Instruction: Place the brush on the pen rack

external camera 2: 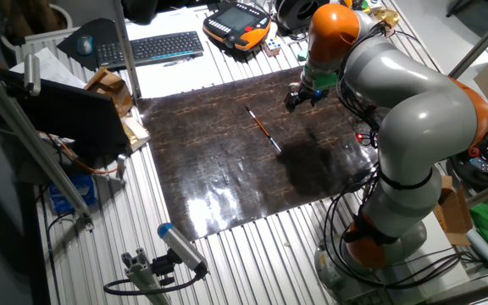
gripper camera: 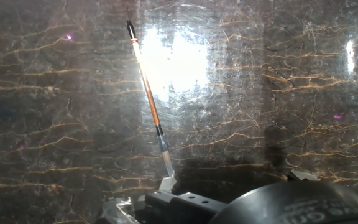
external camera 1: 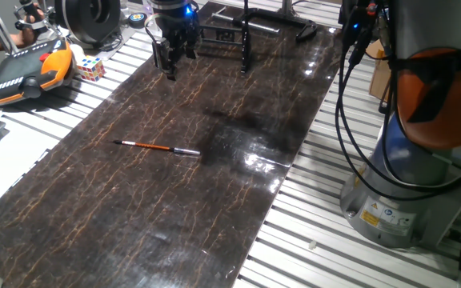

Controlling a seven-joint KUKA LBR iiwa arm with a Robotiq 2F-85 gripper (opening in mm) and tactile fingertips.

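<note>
The brush [external camera 1: 157,148] lies flat mid-bench [external camera 1: 94,208], untouched. My gripper [external camera 1: 172,60] hovers at the far side, empty, fingers wide apart, just left of the rack [external camera 1: 245,36]. I judge I'm at the reach step: next I descend over the shaft, aligned across it.

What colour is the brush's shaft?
Orange-brown, with a dark tip and silvery-grey end; the brush shows best in the hand view.
</note>
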